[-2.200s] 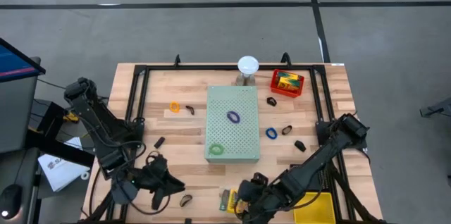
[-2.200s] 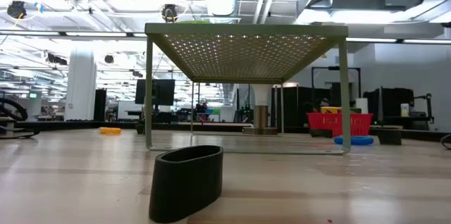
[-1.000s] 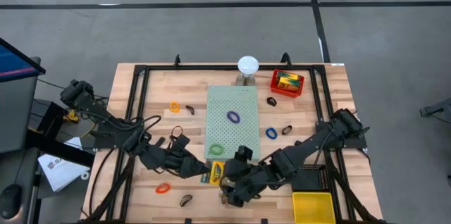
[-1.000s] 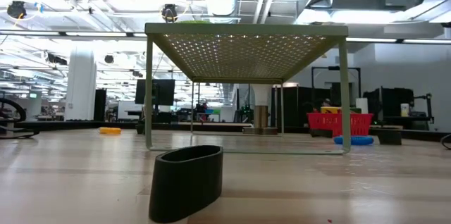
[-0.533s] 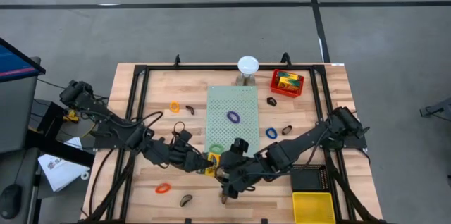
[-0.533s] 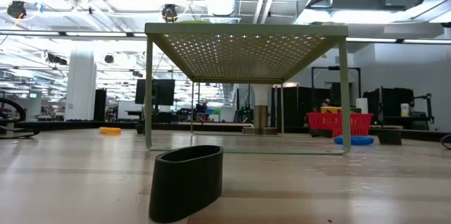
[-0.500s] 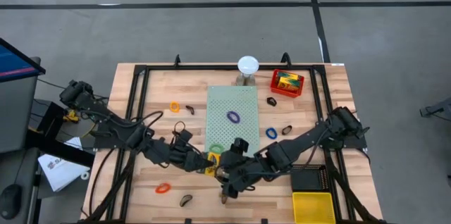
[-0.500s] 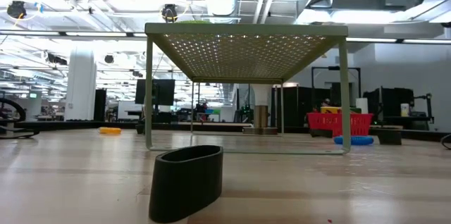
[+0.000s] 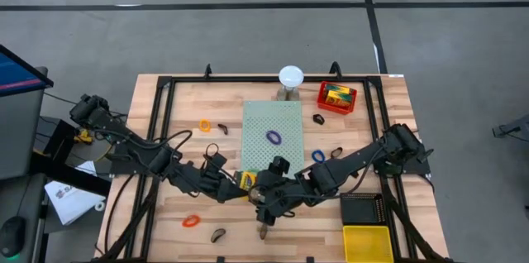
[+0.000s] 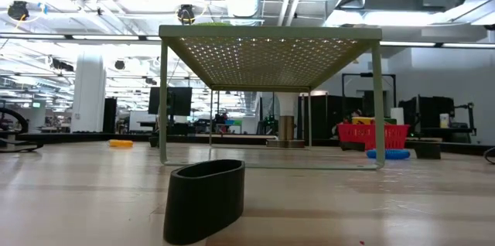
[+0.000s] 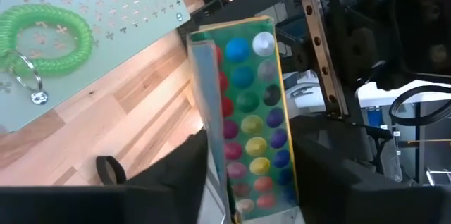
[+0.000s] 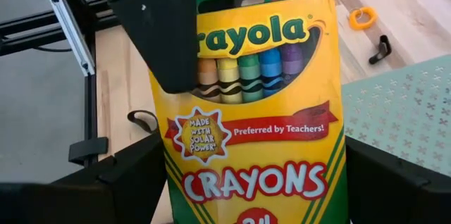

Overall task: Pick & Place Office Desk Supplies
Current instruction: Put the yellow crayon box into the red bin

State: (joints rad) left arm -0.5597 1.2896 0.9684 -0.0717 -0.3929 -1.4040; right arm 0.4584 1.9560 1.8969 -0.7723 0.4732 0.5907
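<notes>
Crayon box (image 12: 257, 118) pinched between right gripper (image 9: 263, 199) and left gripper (image 9: 235, 184), both clamped on it just off the perforated board (image 9: 273, 143) near edge, crayons inside, green coil (image 11: 44, 35) on board beside them

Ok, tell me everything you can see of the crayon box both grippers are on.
The crayon box is yellow and green printed card reading "Crayola Crayons", with a window showing orange, yellow, green, blue and purple crayons. Its top is open: coloured crayon tips show in the left wrist view. It sits above the wooden table, by the green perforated board. The left gripper and right gripper both clamp it.
</notes>
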